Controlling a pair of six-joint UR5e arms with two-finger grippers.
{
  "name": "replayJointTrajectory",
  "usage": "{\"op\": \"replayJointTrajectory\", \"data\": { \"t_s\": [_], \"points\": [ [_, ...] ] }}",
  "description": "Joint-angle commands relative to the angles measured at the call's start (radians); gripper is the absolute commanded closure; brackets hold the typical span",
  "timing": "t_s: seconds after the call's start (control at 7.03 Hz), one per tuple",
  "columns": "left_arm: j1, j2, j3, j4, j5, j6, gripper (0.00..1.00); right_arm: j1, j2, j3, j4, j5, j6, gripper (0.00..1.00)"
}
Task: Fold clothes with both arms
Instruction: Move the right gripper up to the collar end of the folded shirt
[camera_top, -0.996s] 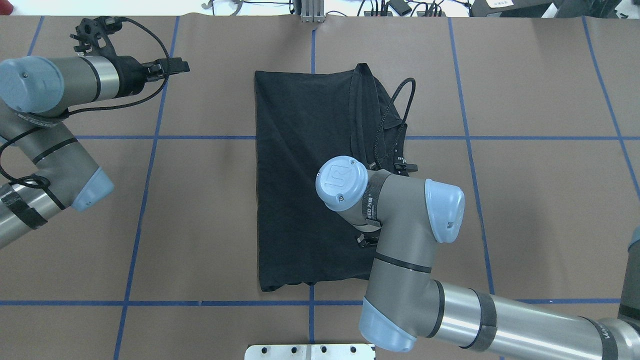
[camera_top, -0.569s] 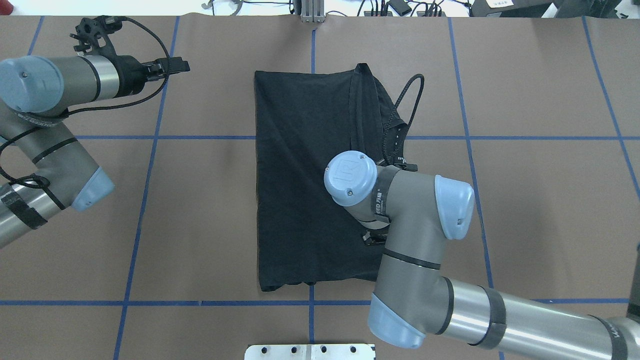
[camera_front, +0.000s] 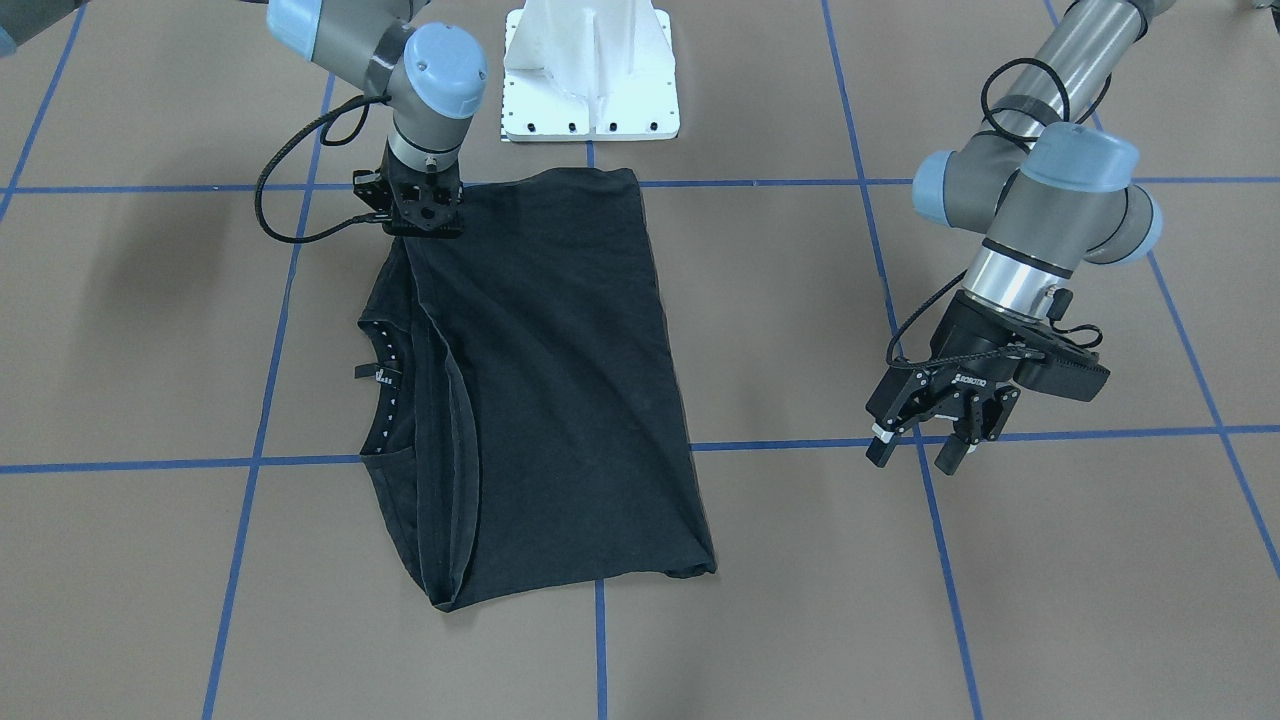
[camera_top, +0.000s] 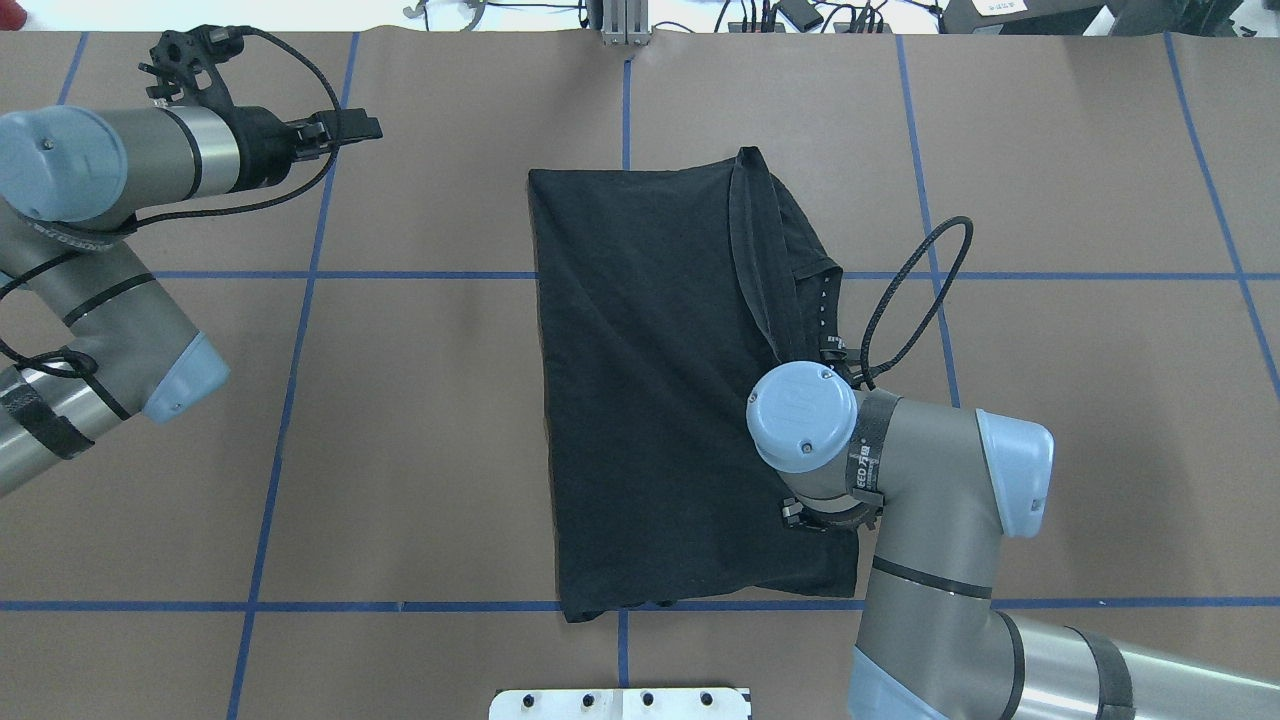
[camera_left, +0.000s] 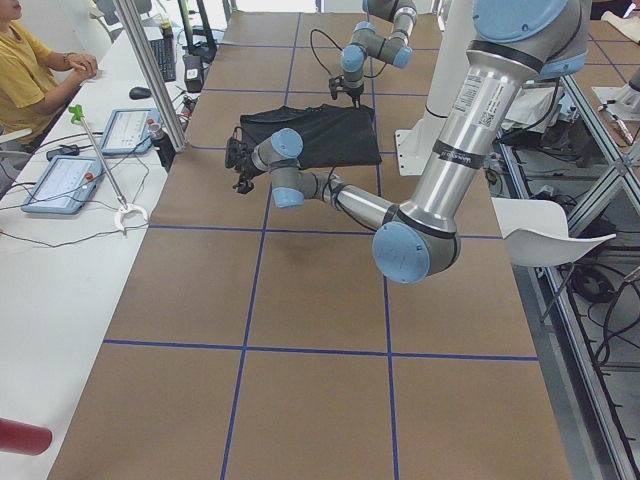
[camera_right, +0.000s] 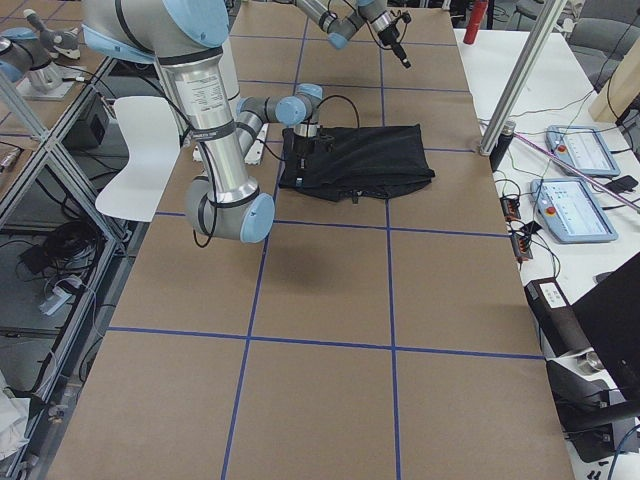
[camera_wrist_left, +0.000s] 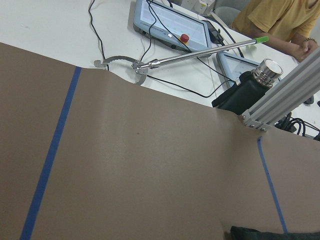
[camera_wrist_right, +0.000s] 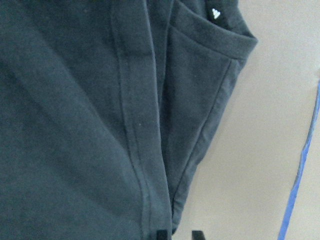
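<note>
1. While the black T-shirt (camera_front: 560, 380) lies folded lengthwise near the middle of the brown counter (camera_front: 790, 300), its dotted neck lining (camera_front: 388, 385) is left exposed along the edge on the robot's right.
2. The right end effector (camera_front: 425, 222) is placed at the shirt's corner nearest the white pedestal base (camera_front: 590, 70), on that same edge.
3. In the right wrist view, two fingertips (camera_wrist_right: 161, 235) are seen a narrow gap apart at the shirt's edge; whether cloth is pinched cannot be told.
4. The left end effector (camera_front: 915, 455) is held released, jaws spread, above bare counter, well apart from the shirt on the robot's left.
5. The counter is crossed by blue tape lines (camera_front: 790, 444), one of which is partly covered by the shirt.
</note>
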Motion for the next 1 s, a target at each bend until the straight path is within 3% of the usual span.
{"op": "replayJointTrajectory", "data": {
  "t_s": [0.0, 0.14, 0.43, 0.71, 0.85],
  "points": [
    [0.000, 0.000, -0.001, 0.004, 0.000, 0.000, 0.00, 0.043, 0.009, 0.006, 0.004, 0.010, -0.008, 0.00],
    [0.000, 0.000, -0.001, 0.004, 0.000, 0.000, 0.00, 0.083, 0.021, -0.004, 0.019, 0.016, -0.027, 0.00],
    [0.002, 0.000, -0.001, 0.007, 0.000, 0.000, 0.00, 0.190, 0.139, -0.233, 0.192, 0.020, -0.059, 0.00],
    [0.002, 0.000, 0.005, 0.007, 0.000, -0.002, 0.00, 0.253, 0.292, -0.425, 0.217, 0.019, -0.111, 0.00],
    [0.002, 0.000, 0.006, 0.007, 0.000, -0.002, 0.00, 0.257, 0.307, -0.460, 0.220, 0.017, -0.123, 0.00]
  ]
}}
